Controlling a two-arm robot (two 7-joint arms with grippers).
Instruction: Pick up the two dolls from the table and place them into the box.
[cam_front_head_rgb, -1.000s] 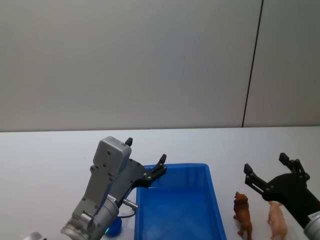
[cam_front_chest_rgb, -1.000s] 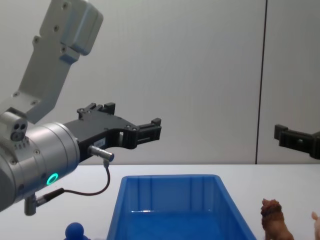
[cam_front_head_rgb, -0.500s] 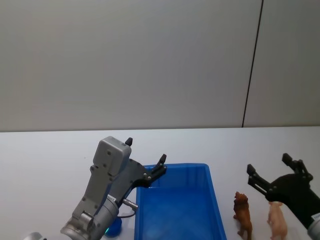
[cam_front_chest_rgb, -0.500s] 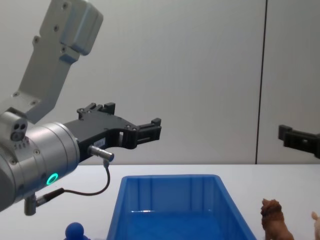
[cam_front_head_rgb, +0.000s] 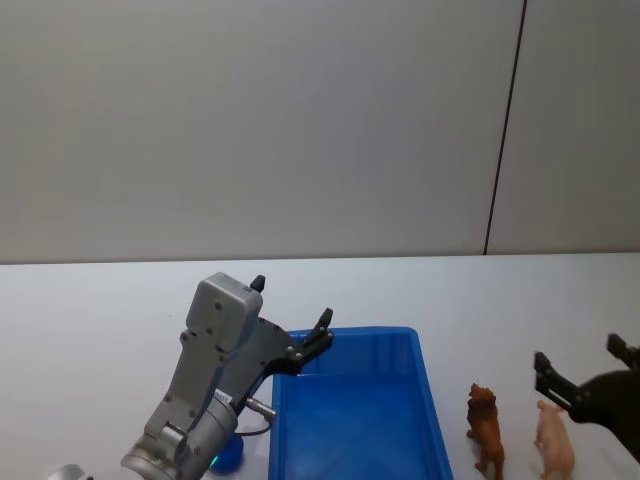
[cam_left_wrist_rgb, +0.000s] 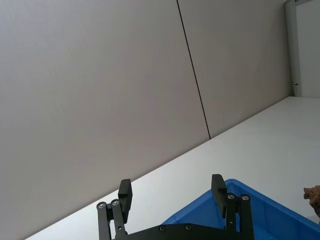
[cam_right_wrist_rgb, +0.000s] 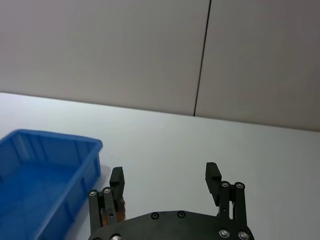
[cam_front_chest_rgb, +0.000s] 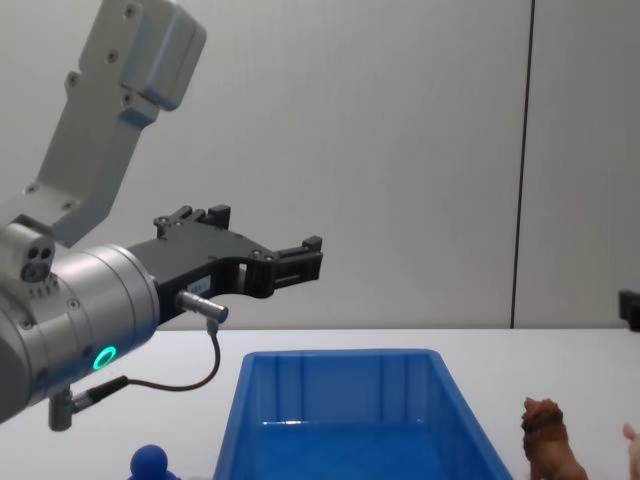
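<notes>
White counter (cam_front_head_rgb: 100, 300) carries the box (cam_front_head_rgb: 372, 332), the brown doll (cam_front_head_rgb: 485, 428) just right of it, and the blue toy (cam_front_head_rgb: 230, 453) seemingly by its left wall, half hidden. The left end effector (cam_front_head_rgb: 291, 300) stays spread and empty above the box's far-left corner; the right end effector (cam_front_head_rgb: 579, 355), spread and empty, has retreated rightward, beyond the doll.

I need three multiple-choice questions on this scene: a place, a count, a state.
1. Where is the brown doll? A) inside the box B) on the table, right of the box C) on its rim
2. How many animal figurines stand right of the box? A) one B) two C) four
3. The left gripper by the box and the right gripper near the figurines are: A) open, empty B) gripping dolls C) gripping the rim
Answers: 1 B, white tabletop under it; 2 B, brown doll and pink figurine; 3 A, both spread, nothing between.
</notes>
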